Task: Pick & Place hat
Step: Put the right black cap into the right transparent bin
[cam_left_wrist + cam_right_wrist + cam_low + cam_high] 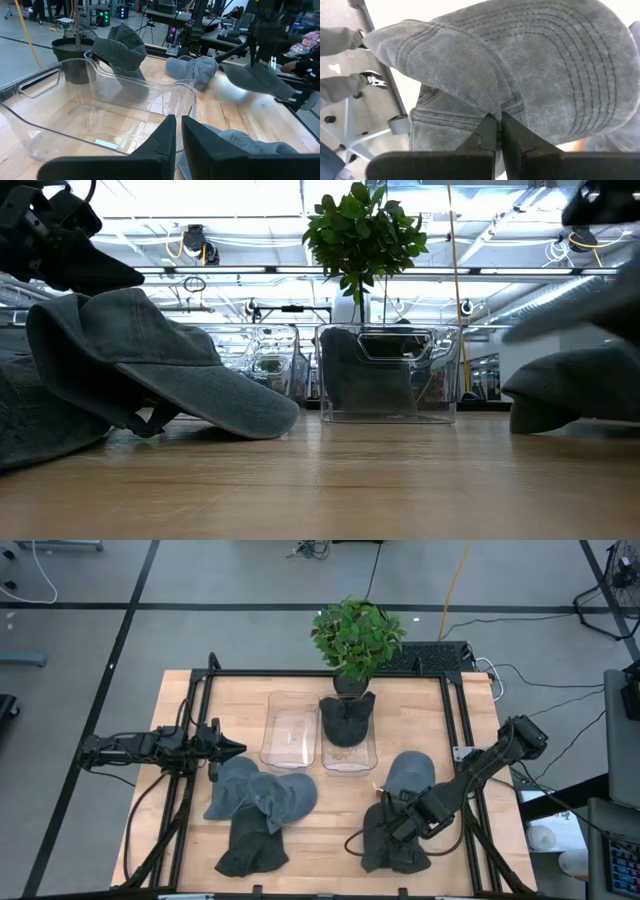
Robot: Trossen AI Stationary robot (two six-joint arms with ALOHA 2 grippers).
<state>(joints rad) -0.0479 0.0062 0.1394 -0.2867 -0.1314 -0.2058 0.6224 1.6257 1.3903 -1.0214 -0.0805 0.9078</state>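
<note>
Hat [520, 75] brim in right end effector [498, 119]

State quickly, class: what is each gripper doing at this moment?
Left gripper: shut, holding nothing, beside the clear bin.
Right gripper: shut on the brim of a grey hat.

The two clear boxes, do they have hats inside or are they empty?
One is empty, one has a hat. The left clear box shows only bare plastic; the right clear box holds a dark hat.
</note>
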